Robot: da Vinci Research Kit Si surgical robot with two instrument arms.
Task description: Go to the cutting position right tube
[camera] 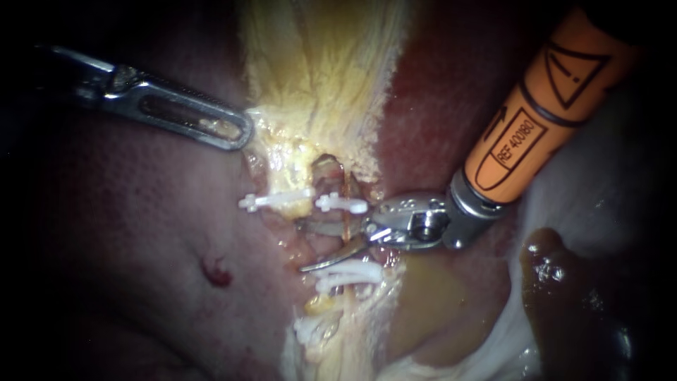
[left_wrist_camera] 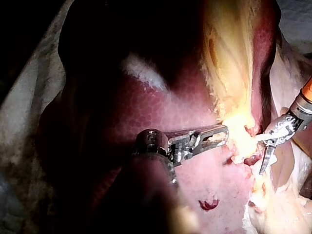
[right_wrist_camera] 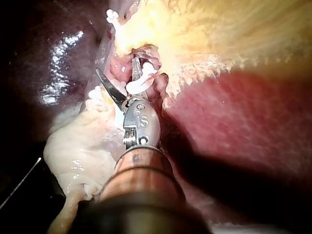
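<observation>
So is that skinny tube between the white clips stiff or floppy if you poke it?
Probably floppy: the tube is thin and looks soft like the yellow tissue near it. Likely slippery, since everything glistens. Perhaps fragile, being so thin.

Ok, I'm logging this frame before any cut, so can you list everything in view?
dark red liver: one, dark red, both sides of the strip.
pale yellow fibrous tissue: one strip, yellow, down the middle.
white plastic clips: about five, white, across the strip, middle and lower.
thin brownish tube: one, brown, between the right tool's blades.
small blood spot: one, red, on the liver.
left instrument: one, silver slotted tool, shut on the yellow tissue's edge.
right instrument: one, orange shaft, curved blades open.
</observation>
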